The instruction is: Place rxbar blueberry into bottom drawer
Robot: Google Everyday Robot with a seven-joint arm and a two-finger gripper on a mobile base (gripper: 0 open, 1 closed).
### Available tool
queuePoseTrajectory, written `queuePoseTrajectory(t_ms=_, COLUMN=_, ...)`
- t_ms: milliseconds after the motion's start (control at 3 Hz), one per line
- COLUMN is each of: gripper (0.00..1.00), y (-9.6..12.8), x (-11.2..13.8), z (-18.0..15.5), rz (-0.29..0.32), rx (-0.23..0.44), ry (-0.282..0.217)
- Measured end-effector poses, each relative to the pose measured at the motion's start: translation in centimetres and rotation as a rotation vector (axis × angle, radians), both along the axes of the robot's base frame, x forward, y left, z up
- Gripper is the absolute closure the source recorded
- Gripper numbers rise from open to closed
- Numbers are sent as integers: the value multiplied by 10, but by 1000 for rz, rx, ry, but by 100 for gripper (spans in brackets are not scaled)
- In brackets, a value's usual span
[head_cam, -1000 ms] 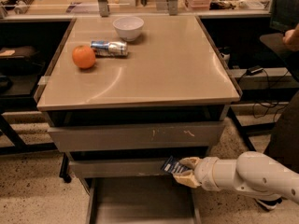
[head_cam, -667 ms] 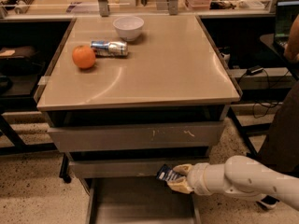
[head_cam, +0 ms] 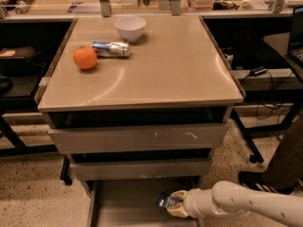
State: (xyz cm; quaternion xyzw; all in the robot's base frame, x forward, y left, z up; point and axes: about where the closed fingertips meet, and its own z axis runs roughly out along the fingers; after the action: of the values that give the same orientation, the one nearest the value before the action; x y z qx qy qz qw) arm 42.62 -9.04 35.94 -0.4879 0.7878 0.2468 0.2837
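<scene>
- Tan surface [head_cam: 161, 74] carries orange [head_cam: 85, 57], can [head_cam: 111, 48], white bowl [head_cam: 130, 27].
- Below, bottom drawer [head_cam: 123, 206] stands open.
- Low right: pincer [head_cam: 174, 205] over the drawer's right side, clenched on rxbar blueberry [head_cam: 165, 202], bar above the grey floor.

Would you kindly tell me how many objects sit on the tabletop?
3: orange at left, can lying right of it, white bowl behind the can. None seem hidden. The gripper holds the rxbar blueberry over the open bottom drawer.
</scene>
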Motion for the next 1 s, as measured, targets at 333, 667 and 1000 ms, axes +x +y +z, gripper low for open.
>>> queuePoseTrajectory(t_ms=333, gripper=100, y=-4, x=-4, z=-68, rz=22, rx=1, ry=29)
queuePoseTrajectory(t_ms=667, gripper=100, y=-22, x=-8, z=-149, rz=-57, rx=-7, ry=140)
queuePoseTrajectory(t_ms=1000, gripper=100, y=-20, x=-7, z=-145, rz=-50, rx=-6, ry=135)
